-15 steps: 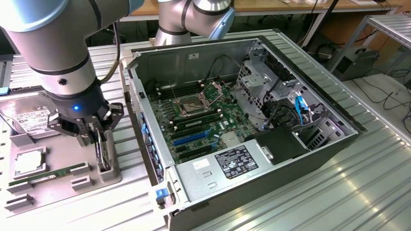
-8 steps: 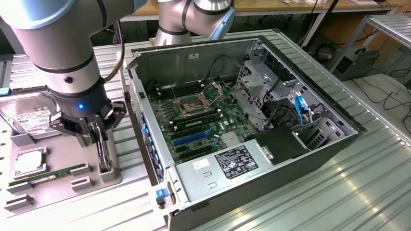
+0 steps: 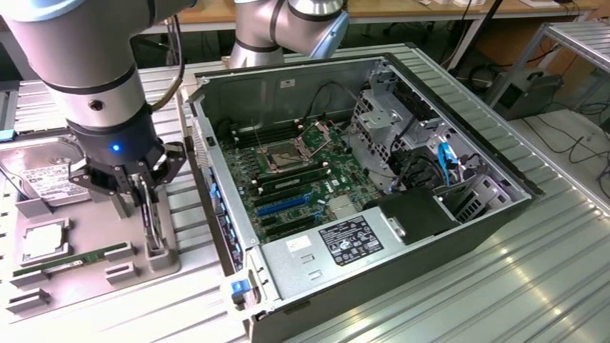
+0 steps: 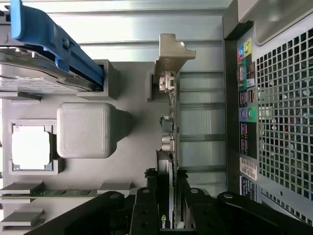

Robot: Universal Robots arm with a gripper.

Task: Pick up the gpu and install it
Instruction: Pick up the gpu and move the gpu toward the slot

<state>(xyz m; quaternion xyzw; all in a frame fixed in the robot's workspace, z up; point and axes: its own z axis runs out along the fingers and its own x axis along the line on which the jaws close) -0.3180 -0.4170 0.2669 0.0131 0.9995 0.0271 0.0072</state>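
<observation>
Desk: ribbed metal desk, carrying a grey fixture tray at the exterior view's left and an open computer case at centre and right.
Tray, near to far: RAM stick standing on edge, processor in its holder, hard drive at the back, each in its own seat.
Gpu: the gpu stands on edge in a slot on the tray's side nearest the case, one end against a grey post.
Pincer: the pincer is set narrow, one finger on each face of the gpu, gripping it from above. The arm stands upright over the tray.
Case interior: side panel off. The power supply sits at the near corner, with the motherboard beyond it. No card is seen standing in the blue expansion slots.
Background: workbench and loose cables behind the case.
Step in hand: the grasp stage of the pick-up, in my judgement. The card is clamped but not yet raised from its seat.
Next move calls for: a straight pull along the card's own plane so the edge clears the slot and post without twisting. Installing will need the connector edge square over a blue slot and the bracket end toward the case's rear wall.
</observation>
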